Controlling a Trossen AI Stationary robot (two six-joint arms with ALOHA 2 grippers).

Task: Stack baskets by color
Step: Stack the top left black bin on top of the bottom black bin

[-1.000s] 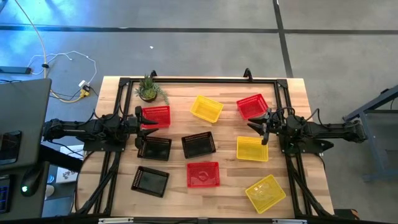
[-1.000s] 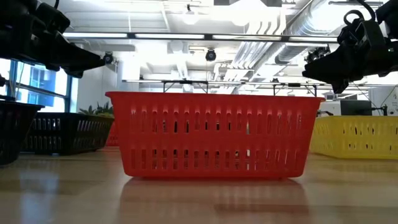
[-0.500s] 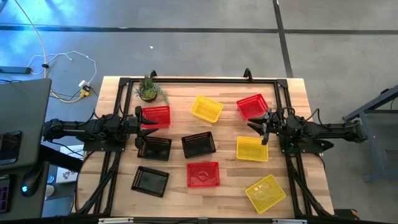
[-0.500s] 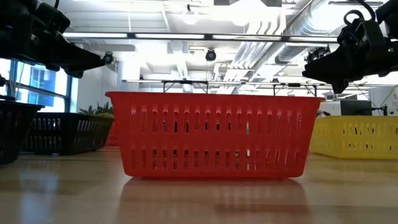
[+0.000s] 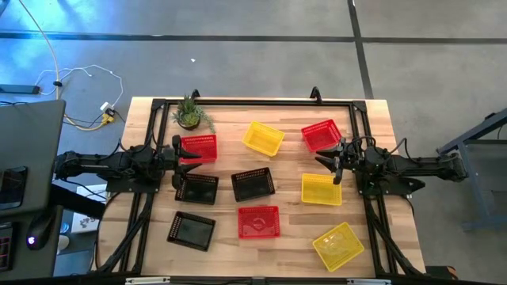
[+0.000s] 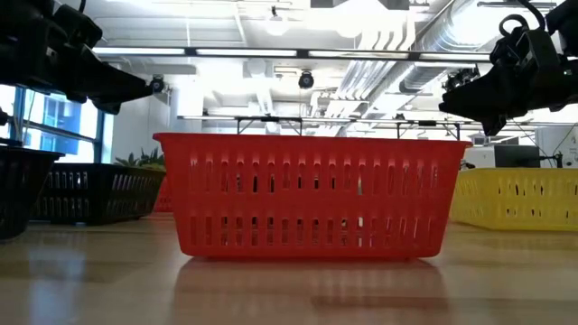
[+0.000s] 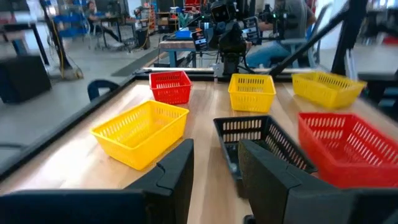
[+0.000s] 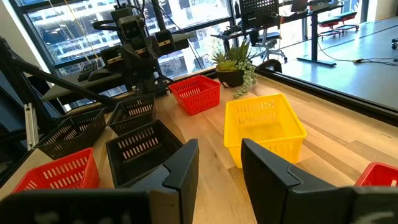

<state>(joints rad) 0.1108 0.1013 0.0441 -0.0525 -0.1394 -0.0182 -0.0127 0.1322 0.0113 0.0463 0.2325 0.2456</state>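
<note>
Wooden table (image 5: 293,253) carries nine empty, unstacked baskets (image 5: 258,222)

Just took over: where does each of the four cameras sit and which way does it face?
High: overhead, straight down; both arms, nine baskets.
Low: tabletop level, facing the front red basket; arms overhead.
Left wrist: on the left gripper, open, facing the right arm.
Right wrist: on the right gripper, open, facing the left arm, the plant.
Both wrists share the middle black basket.
</note>
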